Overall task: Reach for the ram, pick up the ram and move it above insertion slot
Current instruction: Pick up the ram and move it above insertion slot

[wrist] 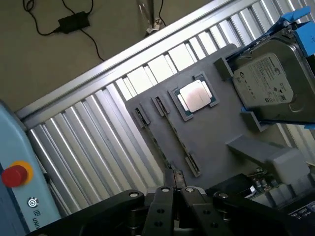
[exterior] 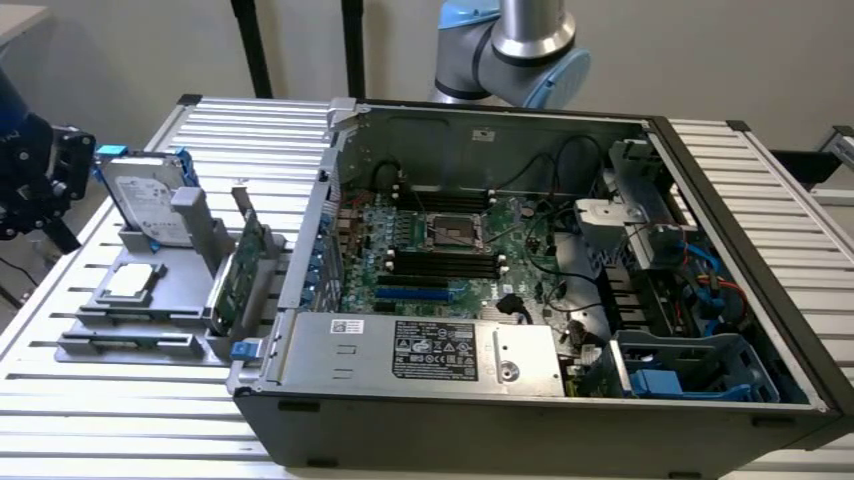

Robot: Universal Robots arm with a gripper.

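In the wrist view my gripper (wrist: 174, 189) is shut, its black fingertips pressed together above the near end of a grey holder plate (wrist: 206, 137). Two long narrow slots with end clips (wrist: 174, 135) run along that plate. A thin dark line lies in them, and I cannot tell whether it is the ram. In the exterior view the arm's dark wrist end (exterior: 34, 170) hangs at the left, beside the holder (exterior: 134, 335). The black memory slots (exterior: 441, 262) lie on the motherboard inside the open computer case (exterior: 400, 405).
On the holder rest a silver processor chip (wrist: 195, 95), an upright silver hard drive (exterior: 140, 200) in blue rails and a green expansion card (exterior: 234, 275). The case walls rise at the exterior view's right. A pendant with a red stop button (wrist: 15, 174) lies near the table edge.
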